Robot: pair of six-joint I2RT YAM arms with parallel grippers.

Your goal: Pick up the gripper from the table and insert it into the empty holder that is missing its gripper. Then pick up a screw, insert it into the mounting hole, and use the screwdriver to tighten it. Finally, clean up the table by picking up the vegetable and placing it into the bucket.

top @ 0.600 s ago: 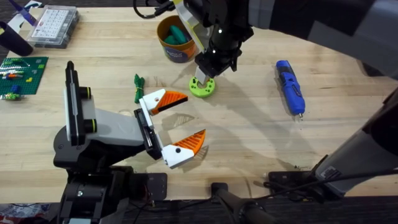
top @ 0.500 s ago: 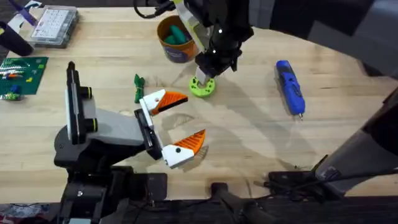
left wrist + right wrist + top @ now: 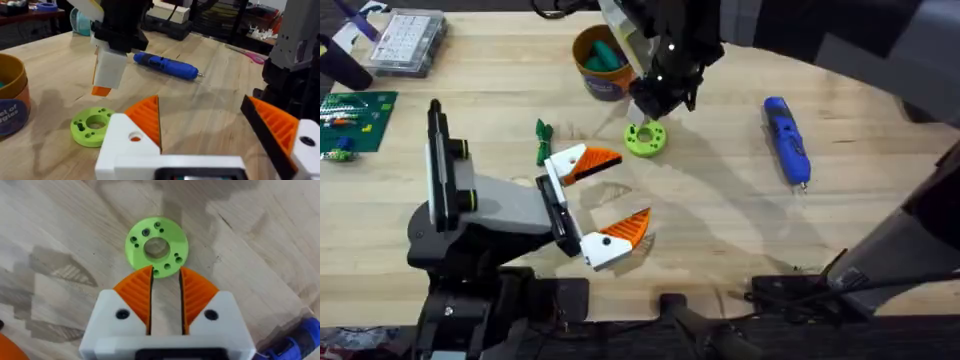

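Observation:
A flat lime-green ring (image 3: 646, 138) with small holes lies mid-table, also seen as the ring (image 3: 156, 246) and the ring (image 3: 93, 126). My right gripper (image 3: 658, 100) hovers just above its far side; the orange pads (image 3: 137, 297) stand a narrow gap apart with nothing between them. My left gripper (image 3: 608, 197) is wide open near the front, its fingers (image 3: 145, 120) empty. The blue screwdriver (image 3: 787, 140) lies at the right. A green vegetable (image 3: 541, 140) lies left of the ring. The yellow-orange bucket (image 3: 601, 62) stands behind it with a green item inside. The loose gripper and holder are out of view.
A clear parts box (image 3: 407, 40) and a green plate with small bricks (image 3: 352, 118) sit at the far left. The right arm's dark links cross above the table's back middle. Bare wood lies between the ring and the screwdriver (image 3: 167, 66).
My right gripper has drawn slightly back toward the bucket. The left arm and everything on the table have stayed put.

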